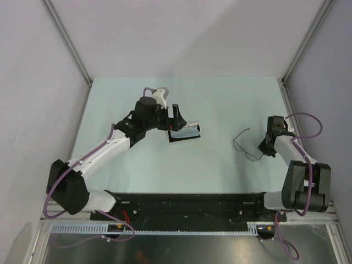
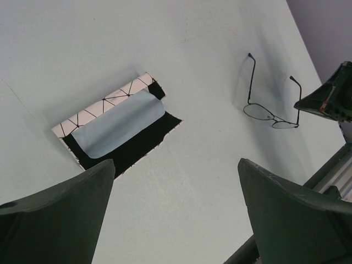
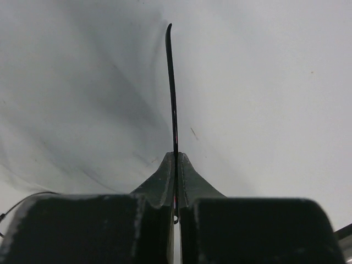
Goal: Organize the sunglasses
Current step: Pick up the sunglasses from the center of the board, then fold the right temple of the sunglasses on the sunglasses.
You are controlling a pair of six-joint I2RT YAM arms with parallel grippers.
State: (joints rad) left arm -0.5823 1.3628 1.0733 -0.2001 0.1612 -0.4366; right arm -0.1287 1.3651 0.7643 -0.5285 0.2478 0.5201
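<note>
Pinching a temple of the thin black wire-framed glasses [image 1: 246, 148] on the pale green surface [image 1: 220, 99]: right end effector [image 3: 176, 159], clamped | left end effector [image 2: 176, 170]: spread wide, empty, near open black case [image 2: 118, 129]

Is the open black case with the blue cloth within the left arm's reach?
Probably yes: the left gripper hangs open near the open black case, only bare table between. The right gripper, shut on the thin wire glasses, is well aside.

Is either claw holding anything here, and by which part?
Right claw pinches the glasses by one temple arm; left claw is open, holding nothing.
</note>
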